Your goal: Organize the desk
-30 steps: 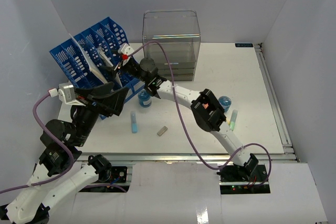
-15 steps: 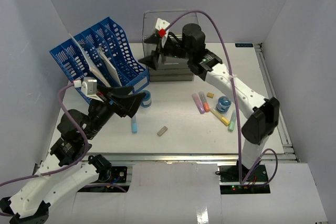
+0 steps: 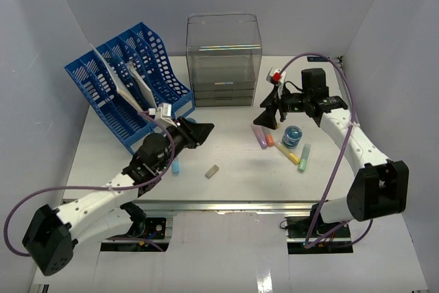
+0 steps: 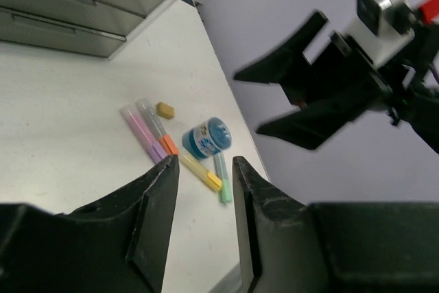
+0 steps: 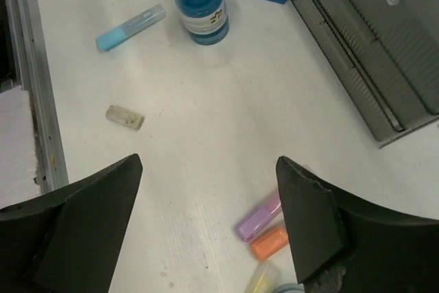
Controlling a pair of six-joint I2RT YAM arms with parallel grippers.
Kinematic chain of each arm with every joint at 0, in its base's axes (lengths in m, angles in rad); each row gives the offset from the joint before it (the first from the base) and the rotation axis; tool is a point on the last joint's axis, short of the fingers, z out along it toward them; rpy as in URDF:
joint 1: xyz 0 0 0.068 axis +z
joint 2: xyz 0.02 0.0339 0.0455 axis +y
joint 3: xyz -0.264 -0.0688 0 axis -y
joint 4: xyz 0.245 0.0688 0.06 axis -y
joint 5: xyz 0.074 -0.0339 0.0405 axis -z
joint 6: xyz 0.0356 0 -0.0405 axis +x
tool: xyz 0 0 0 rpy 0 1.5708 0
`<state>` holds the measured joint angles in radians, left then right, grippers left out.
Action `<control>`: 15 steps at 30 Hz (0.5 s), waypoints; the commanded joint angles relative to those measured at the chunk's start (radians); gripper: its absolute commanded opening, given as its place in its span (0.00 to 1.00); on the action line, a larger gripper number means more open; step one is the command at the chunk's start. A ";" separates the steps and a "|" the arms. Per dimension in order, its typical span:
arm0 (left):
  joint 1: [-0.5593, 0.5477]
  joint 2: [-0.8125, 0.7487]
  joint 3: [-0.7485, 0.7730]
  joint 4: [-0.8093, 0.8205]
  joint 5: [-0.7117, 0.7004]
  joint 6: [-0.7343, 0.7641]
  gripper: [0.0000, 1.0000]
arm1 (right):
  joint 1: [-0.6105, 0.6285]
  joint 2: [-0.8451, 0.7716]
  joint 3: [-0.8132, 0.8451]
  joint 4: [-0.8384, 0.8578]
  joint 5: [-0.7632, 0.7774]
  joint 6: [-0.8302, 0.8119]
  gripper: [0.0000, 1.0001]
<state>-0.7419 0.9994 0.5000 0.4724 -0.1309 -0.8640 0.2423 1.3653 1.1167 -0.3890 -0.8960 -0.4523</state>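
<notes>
The white desk holds scattered stationery. Purple, orange, yellow and green highlighters lie at the right around a blue jar. My right gripper hovers wide open high above the highlighters, with nothing in it. A blue highlighter and a pale eraser lie near the front. My left gripper is stretched high over the desk, jaws partly open and empty. A second blue jar stands near the rack.
A blue slotted file rack with papers stands at the back left. A clear plastic drawer box is at the back centre. A small tan piece lies by the highlighters. Pale walls enclose the desk; a metal rail runs along the front.
My right arm swung from the drawer box to the right and came down over the highlighters. My left arm reached forward and lower, and its jaws narrowed.
</notes>
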 commanded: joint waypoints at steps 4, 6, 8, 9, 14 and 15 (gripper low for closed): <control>0.108 0.426 0.161 0.357 0.050 -0.204 0.46 | -0.078 -0.055 -0.187 0.142 -0.097 0.088 0.78; 0.141 0.533 0.199 0.413 0.082 -0.272 0.47 | -0.108 -0.058 -0.234 0.195 -0.117 0.107 0.77; 0.163 0.606 0.239 0.439 0.091 -0.299 0.48 | -0.135 -0.063 -0.235 0.203 -0.139 0.108 0.77; 0.167 0.632 0.258 0.450 0.093 -0.307 0.48 | -0.150 -0.071 -0.235 0.202 -0.145 0.102 0.77; 0.195 0.783 0.358 0.496 0.082 -0.329 0.51 | -0.173 -0.104 -0.276 0.203 -0.167 0.081 0.77; 0.197 0.797 0.383 0.495 0.075 -0.329 0.51 | -0.176 -0.112 -0.284 0.203 -0.170 0.078 0.77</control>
<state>-0.5577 1.7474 0.7817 0.8655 -0.0652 -1.1486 0.0718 1.3033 0.8642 -0.2387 -1.0019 -0.3709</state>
